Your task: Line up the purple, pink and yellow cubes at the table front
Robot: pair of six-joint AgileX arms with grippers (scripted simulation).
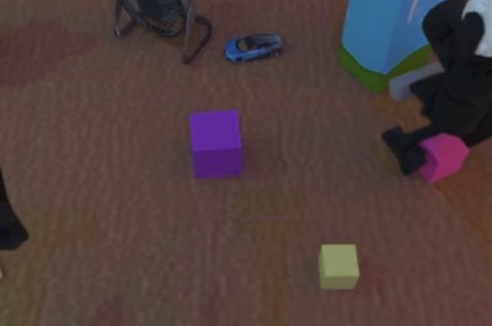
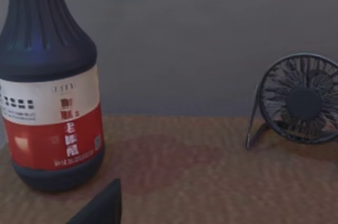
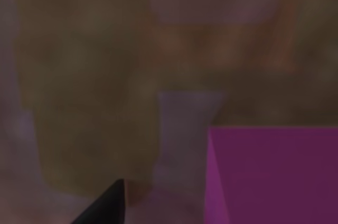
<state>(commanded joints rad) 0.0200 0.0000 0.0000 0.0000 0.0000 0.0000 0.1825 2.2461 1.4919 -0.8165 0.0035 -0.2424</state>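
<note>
The pink cube (image 1: 444,157) sits at the table's right side, and my right gripper (image 1: 429,151) is down at it, open. One black finger (image 1: 404,151) stands just left of the cube; the other is hidden under the arm. In the right wrist view the pink cube (image 3: 272,174) fills one corner, with a gap between it and a dark fingertip (image 3: 108,205). The purple cube (image 1: 216,143) rests mid-table. Nearer the front, right of centre, lies the yellow cube (image 1: 339,266). My left gripper (image 1: 8,230) is parked at the left edge; its wrist view shows one fingertip (image 2: 103,208).
A black desk fan (image 1: 157,1) and a small blue toy car (image 1: 253,47) stand at the back. A tall blue and white carton (image 1: 392,14) rises at the back right, close behind the right arm. A dark sauce bottle (image 2: 50,86) stands near the left gripper.
</note>
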